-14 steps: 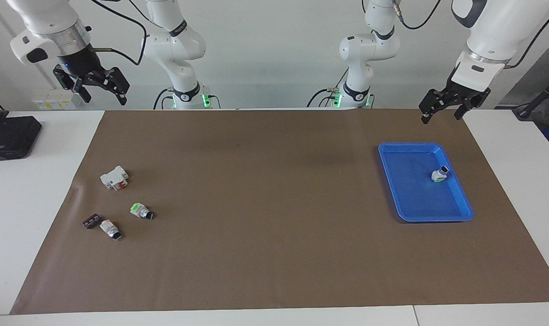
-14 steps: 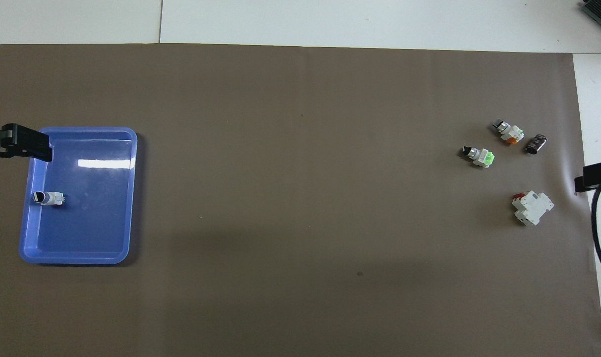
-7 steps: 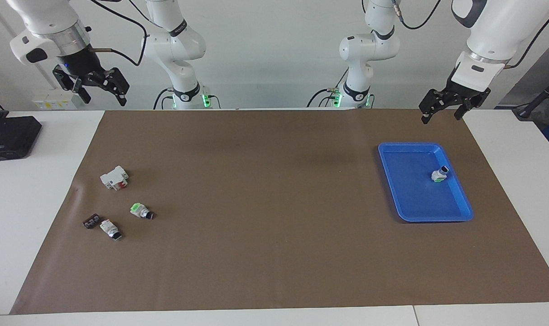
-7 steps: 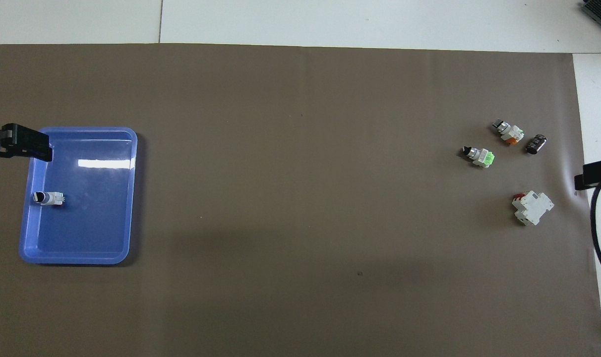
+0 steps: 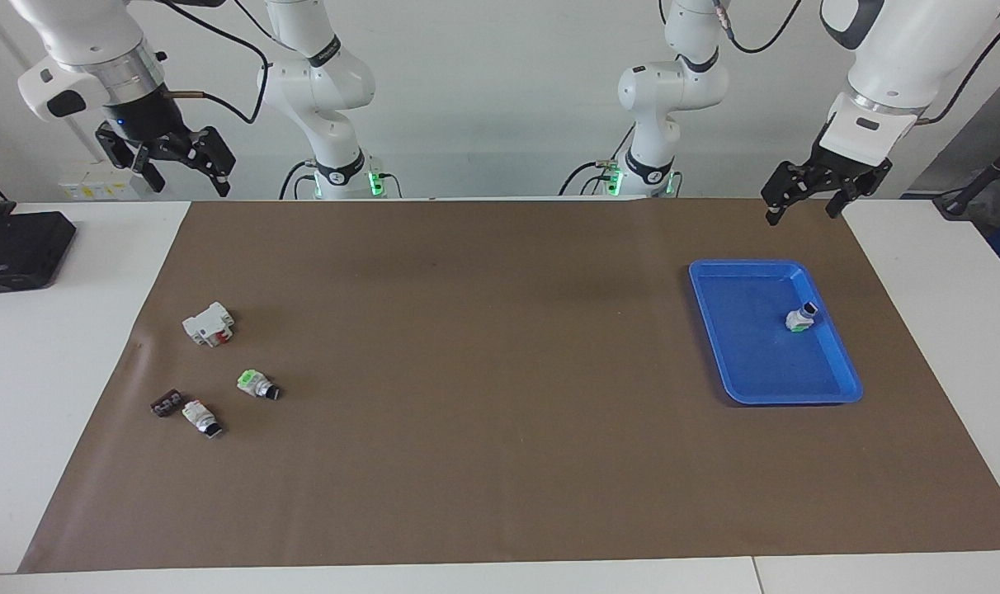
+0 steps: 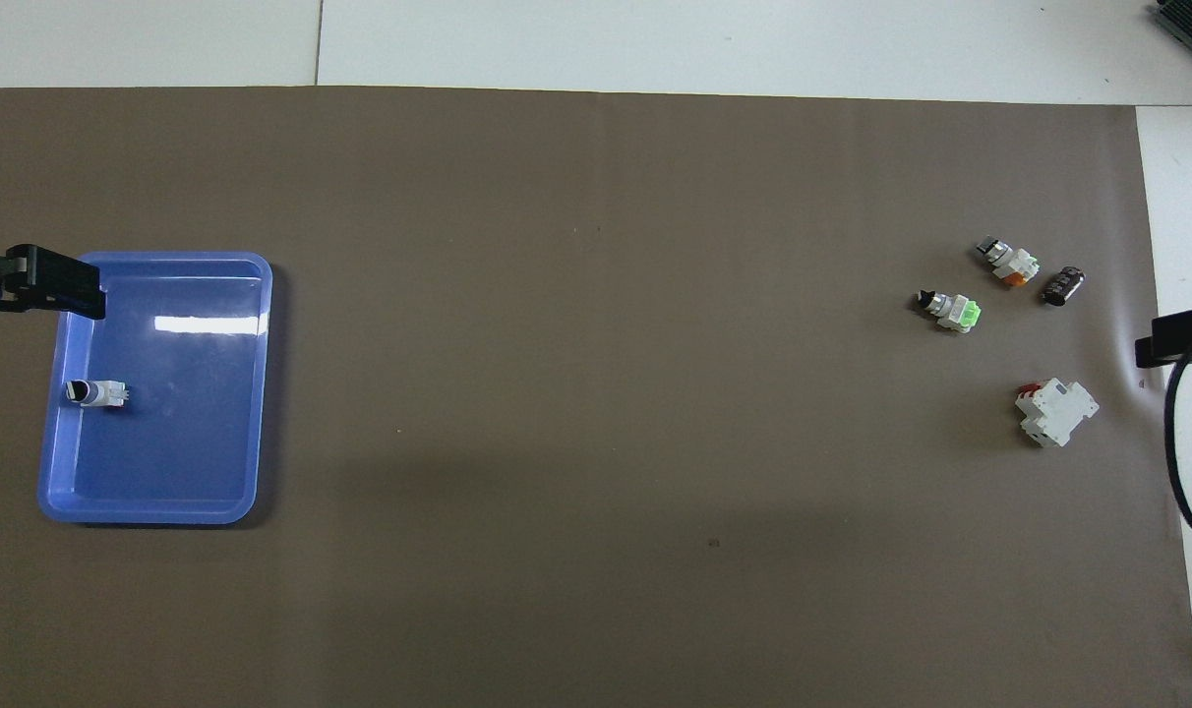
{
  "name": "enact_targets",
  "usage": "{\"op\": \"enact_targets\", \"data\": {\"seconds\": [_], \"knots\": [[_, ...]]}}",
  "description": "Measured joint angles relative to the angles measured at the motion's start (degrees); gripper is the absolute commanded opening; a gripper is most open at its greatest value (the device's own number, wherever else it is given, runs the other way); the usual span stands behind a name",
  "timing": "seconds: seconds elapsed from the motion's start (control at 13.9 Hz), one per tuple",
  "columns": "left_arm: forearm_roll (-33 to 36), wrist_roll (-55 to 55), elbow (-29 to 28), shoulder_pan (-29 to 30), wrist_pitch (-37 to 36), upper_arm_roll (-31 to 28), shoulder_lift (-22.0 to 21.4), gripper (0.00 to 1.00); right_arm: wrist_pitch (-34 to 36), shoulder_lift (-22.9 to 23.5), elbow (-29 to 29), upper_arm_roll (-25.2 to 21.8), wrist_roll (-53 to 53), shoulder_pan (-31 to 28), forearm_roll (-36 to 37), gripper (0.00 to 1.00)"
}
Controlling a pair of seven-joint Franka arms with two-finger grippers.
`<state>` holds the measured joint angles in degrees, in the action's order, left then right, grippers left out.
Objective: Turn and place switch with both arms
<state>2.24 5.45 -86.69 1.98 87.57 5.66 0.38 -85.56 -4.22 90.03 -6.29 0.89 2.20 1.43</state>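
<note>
Our right claw (image 5: 168, 161) hangs open and empty over the table's edge; the green-ended switch (image 5: 257, 384) lies on its side well below it, waiting for pickup. Our left claw (image 5: 805, 194), open and empty, waits high up beside the blue tray (image 5: 743, 363). Brown mat (image 5: 483, 396), white wall.

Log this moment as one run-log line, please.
left gripper: open, raised by tray | right gripper: open, raised at its table end | green-ended switch: lying on mat, untouched | tray: one switch inside
</note>
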Motion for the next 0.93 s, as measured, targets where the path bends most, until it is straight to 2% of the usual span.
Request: {"op": "enact_targets", "data": {"seconds": [0.36, 0.65, 0.79, 0.93], "knots": [[-1.0, 0.0, -0.8, 0.0, 0.8, 0.0, 0.0, 1.0, -10.9, 5.9, 1.8, 0.0, -15.5, -0.5, -1.7, 1.0], [-2.0, 0.0, -1.1, 0.0, 2.1, 0.0, 0.0, 1.0, -22.0, 14.2, 3.8, -0.1, -29.2, -2.2, -4.9, 1.0], [-2.1, 0.0, -1.3, 0.0, 2.7, 0.0, 0.0, 1.0, -29.7, 17.8, 6.6, -0.1, -37.1, -2.4, -6.8, 1.0], [-2.3, 0.0, -1.3, 0.0, 3.0, 0.0, -0.1, 1.0, -38.7, 19.8, 11.8, 0.0, -45.8, -2.4, -9.4, 1.0]]}}
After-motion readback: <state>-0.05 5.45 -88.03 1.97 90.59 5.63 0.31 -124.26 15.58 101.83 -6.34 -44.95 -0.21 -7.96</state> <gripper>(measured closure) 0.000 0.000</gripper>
